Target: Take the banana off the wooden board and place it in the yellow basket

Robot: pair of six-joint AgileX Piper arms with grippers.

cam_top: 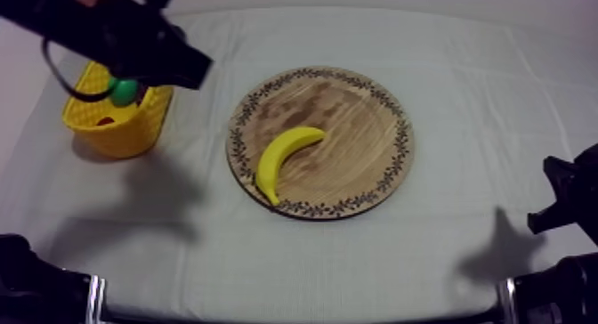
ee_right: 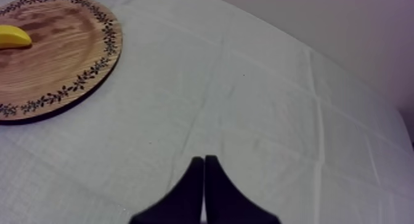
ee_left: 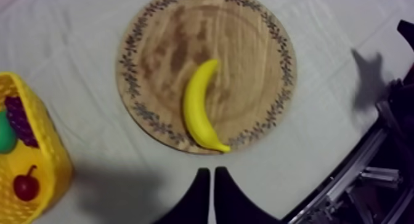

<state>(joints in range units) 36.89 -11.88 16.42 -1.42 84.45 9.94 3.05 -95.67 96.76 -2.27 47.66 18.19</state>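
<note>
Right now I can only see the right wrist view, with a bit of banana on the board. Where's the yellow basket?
Observer: The yellow basket stands on the cloth on your left arm's side, apart from the wooden board.
Operator: Is there stuff in it?
Observer: Yes: a bunch of grapes, a small red fruit and a green fruit.
Operator: Where's my left arm?
Observer: The left arm is raised between basket and board, its fingers together, shut on nothing.
</note>
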